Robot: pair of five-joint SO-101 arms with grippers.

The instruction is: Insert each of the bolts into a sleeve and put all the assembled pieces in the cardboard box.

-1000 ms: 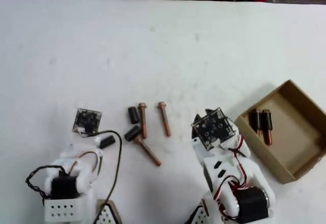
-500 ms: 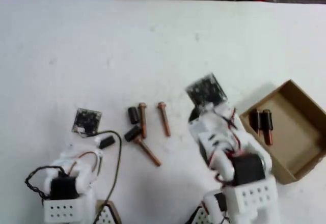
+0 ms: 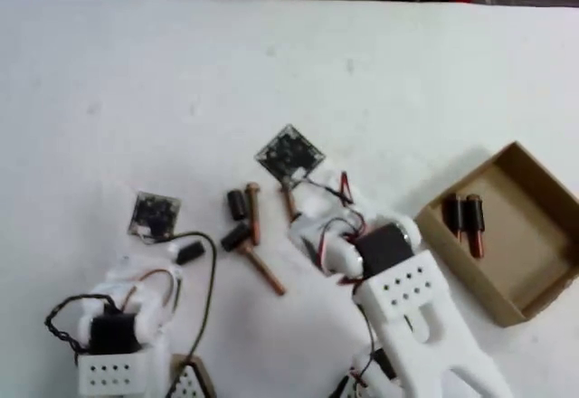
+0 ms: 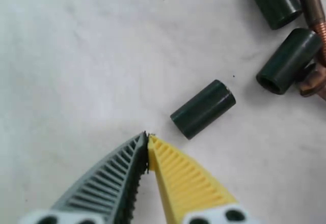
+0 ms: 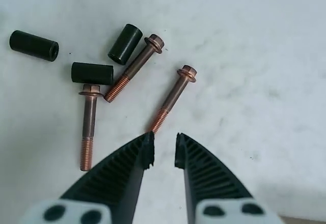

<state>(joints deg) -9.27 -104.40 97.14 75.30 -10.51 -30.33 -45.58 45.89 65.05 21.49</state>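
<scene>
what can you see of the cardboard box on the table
The cardboard box is a shallow, open-topped brown tray with low walls. It sits flat on the white table, toward its right side in the high view, turned at an angle to the table's edge. Inside, two assembled pieces, copper bolts in black sleeves, lie side by side near its left corner. The rest of its floor is bare.
</scene>
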